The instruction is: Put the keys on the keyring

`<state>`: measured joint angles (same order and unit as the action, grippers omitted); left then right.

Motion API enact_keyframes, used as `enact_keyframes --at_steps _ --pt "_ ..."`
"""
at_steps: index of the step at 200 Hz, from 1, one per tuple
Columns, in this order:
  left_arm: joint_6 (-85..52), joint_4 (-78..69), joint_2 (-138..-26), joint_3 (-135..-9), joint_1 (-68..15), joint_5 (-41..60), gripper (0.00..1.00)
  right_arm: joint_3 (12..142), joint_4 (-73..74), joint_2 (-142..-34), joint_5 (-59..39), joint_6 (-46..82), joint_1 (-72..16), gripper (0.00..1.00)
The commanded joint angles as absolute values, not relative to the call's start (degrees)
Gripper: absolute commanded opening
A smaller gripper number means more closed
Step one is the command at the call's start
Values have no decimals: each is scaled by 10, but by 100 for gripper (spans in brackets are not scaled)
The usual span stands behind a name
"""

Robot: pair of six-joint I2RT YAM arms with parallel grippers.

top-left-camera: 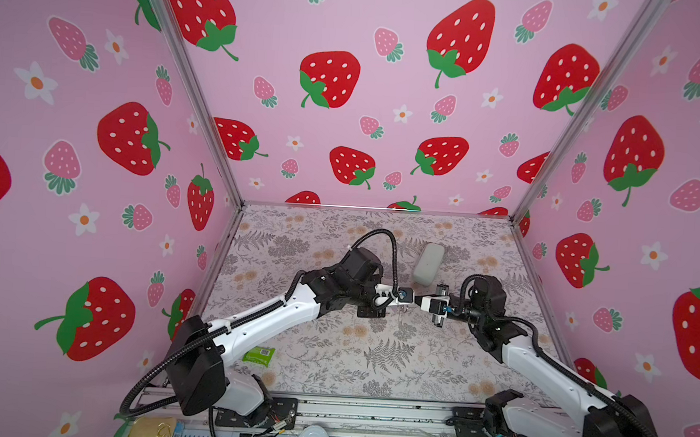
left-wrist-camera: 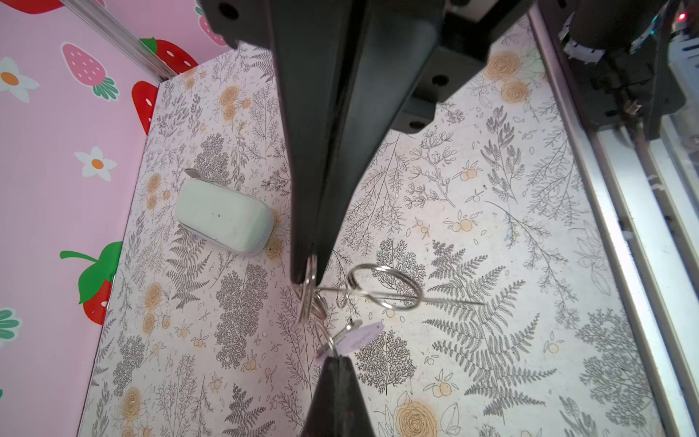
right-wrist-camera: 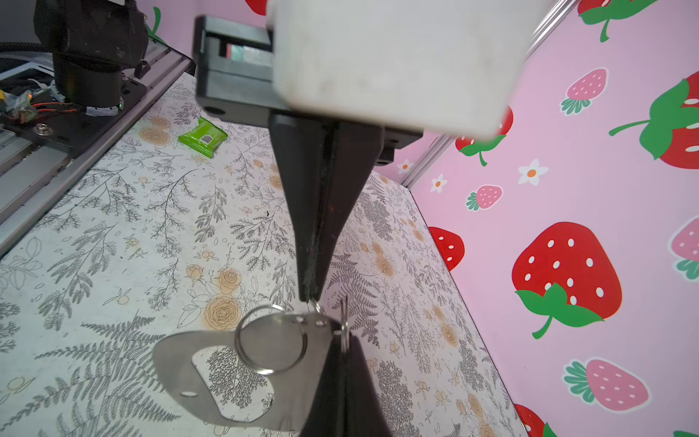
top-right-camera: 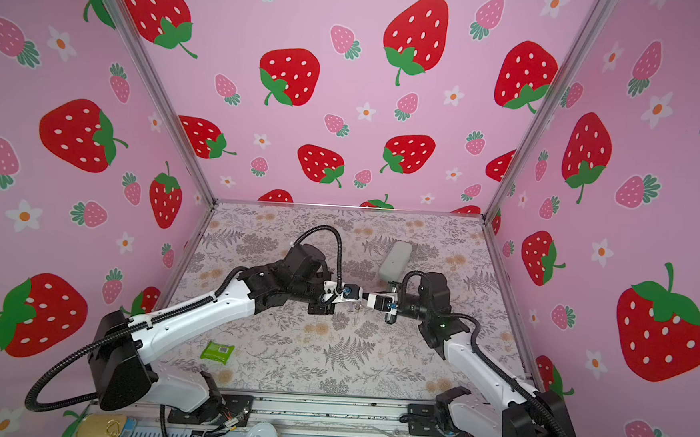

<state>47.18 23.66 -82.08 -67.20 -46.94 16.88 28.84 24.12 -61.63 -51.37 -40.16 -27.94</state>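
Both grippers meet tip to tip above the middle of the table in both top views. My left gripper (left-wrist-camera: 335, 358) (top-left-camera: 411, 300) is shut on the keys (left-wrist-camera: 362, 335), a small lilac head with a little metal ring. My right gripper (right-wrist-camera: 342, 338) (top-left-camera: 419, 301) is shut on a small silvery ring (right-wrist-camera: 344, 319) of the keyring (right-wrist-camera: 177, 382), a taupe-grey flat loop that hangs in the air with a larger round ring (right-wrist-camera: 242, 352) on it. In the left wrist view the loop shows edge-on, with the larger ring (left-wrist-camera: 416, 289) beside the right gripper (left-wrist-camera: 308, 274).
A pale grey-green oblong case (top-left-camera: 429, 264) (left-wrist-camera: 223, 217) lies on the floral table toward the back. A green packet (top-left-camera: 259, 354) (right-wrist-camera: 202, 137) lies near the front left, by the left arm. A metal rail (top-left-camera: 369, 412) runs along the front edge; pink walls close three sides.
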Motion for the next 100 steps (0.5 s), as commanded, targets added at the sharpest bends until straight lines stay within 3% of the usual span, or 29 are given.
enact_keyframes --at_steps 1,100 --pt "482 224 -806 -671 -472 166 0 280 257 -602 -538 -414 -277 0" --pt "471 224 -797 -669 -479 194 0 270 262 -594 -520 -452 -279 0"
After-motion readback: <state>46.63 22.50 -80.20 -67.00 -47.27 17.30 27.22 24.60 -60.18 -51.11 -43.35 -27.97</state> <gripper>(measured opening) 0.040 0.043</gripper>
